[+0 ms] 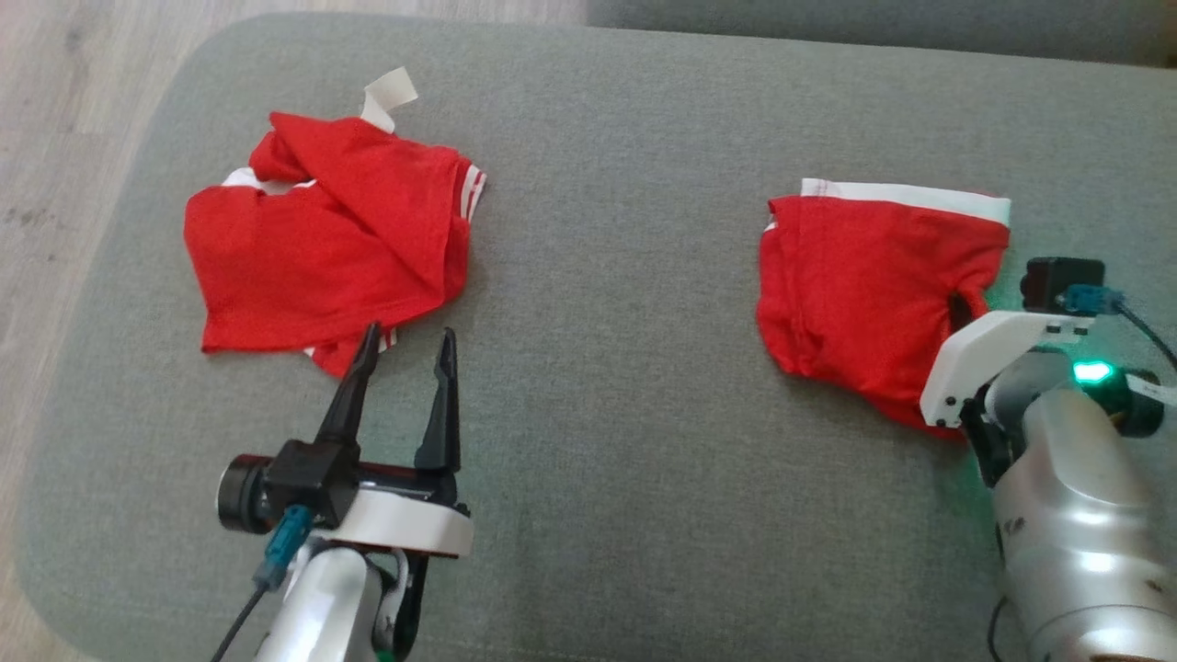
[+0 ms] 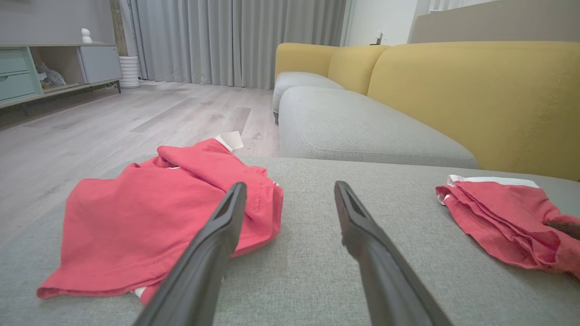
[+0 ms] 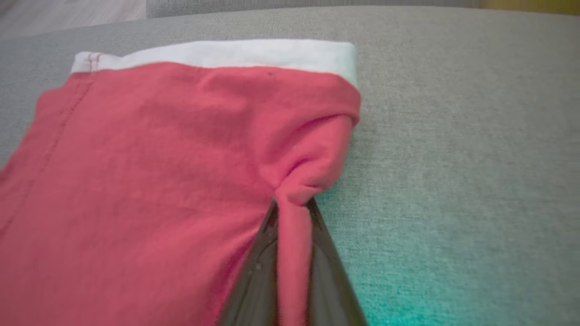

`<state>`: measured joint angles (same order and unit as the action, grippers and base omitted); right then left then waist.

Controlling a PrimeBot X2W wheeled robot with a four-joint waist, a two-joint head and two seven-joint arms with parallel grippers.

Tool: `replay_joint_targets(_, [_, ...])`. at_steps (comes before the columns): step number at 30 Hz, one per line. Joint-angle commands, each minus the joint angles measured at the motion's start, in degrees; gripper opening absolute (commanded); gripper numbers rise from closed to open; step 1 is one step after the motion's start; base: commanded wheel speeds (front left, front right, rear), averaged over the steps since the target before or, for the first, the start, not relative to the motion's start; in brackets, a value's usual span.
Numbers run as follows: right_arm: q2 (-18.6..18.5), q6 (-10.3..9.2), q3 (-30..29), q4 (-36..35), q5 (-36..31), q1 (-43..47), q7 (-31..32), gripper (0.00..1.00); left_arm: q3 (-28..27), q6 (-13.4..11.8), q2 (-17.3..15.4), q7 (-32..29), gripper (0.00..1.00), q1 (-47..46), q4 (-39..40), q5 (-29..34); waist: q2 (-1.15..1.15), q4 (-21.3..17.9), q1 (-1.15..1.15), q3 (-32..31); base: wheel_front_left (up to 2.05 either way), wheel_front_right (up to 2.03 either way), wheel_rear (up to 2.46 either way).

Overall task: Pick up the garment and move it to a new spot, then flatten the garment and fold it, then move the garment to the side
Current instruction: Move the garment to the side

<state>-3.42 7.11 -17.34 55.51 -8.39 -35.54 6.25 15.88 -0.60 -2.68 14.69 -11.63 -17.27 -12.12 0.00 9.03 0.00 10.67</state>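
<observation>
At 3 o'clock on the grey woven ottoman top (image 1: pixel 607 368), we find the right end effector (image 3: pixel 292 203) closed on a narrow pinch of the folded red knit garment with a white band (image 1: pixel 855 285), taken at the garment's 3 o'clock edge. The left end effector (image 1: pixel 410 331) stands wide and holds nothing. Its fingertips are just beside the near hem of the crumpled red garment with white stripes (image 1: pixel 322 248), at 9 o'clock on the ottoman top. We cannot tell whether they touch it.

Risks, in our judgement:
- The pinch gathers a small ridge of cloth at one edge, so a lift from there would likely let the layers fall open and undo the fold.
- A drag across the weave could bunch the underside, as the upholstery looks grippy.
- We cannot tell how many layers lie between the fingers. If it is the top one alone, the rest would be left on the ottoman.
- The left end effector could snag the crumpled garment if it advances.

Surface: grey woven upholstery, flat, with rounded corners and no visible stains.

Room: pale wood-look floor (image 2: pixel 113 122), grey full-length curtains (image 2: pixel 226 40), a yellow-backed sofa with grey seat cushions (image 2: pixel 476 90) at 12 o'clock, and a low cabinet with pale green drawers (image 2: pixel 27 72) across the floor.
</observation>
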Motion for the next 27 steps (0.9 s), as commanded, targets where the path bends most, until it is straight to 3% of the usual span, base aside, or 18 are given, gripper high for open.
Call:
replay_joint_targets(1, [0.5,0.37,1.5,-0.2,-1.9,-0.2,-1.2,0.00,-2.5,-0.6,-0.2,0.3,1.00,-2.0,1.5,0.1,0.00,-0.7,0.00,-0.8,0.00,0.00,0.00])
replay_joint_targets(5, [-0.7,0.37,4.7,-1.2,-5.7,-0.7,-4.2,0.00,-2.7,-0.8,-0.2,0.3,1.00,-1.5,1.5,0.0,0.00,-1.9,0.00,-2.4,0.00,0.00,0.00])
replay_joint_targets(10, [-9.8,0.37,8.5,-2.0,-10.1,0.0,-5.5,0.00,-2.7,-1.0,-0.2,0.3,1.00,-0.9,1.7,-0.2,0.00,-3.0,0.00,-3.4,0.00,0.00,0.00])
replay_joint_targets(15, [-19.8,0.37,8.3,-2.2,-11.2,0.4,-4.8,0.00,-2.9,-0.9,-0.2,0.3,1.00,-1.2,2.4,-0.2,0.00,-2.8,0.00,-2.3,0.00,0.00,0.00])
replay_joint_targets(21, [-27.2,0.37,8.5,-3.8,-14.1,0.7,-2.5,0.00,-3.4,-0.4,-0.2,0.3,1.00,-1.3,2.4,0.4,0.00,-2.3,0.00,-0.7,0.00,0.00,0.00])
replay_joint_targets(27, [-28.9,0.37,6.4,-6.3,-12.8,0.5,-0.8,0.00,-3.7,-0.1,-0.2,0.3,1.00,-2.4,2.5,0.5,0.00,-1.8,0.00,0.5,0.00,0.00,0.00])
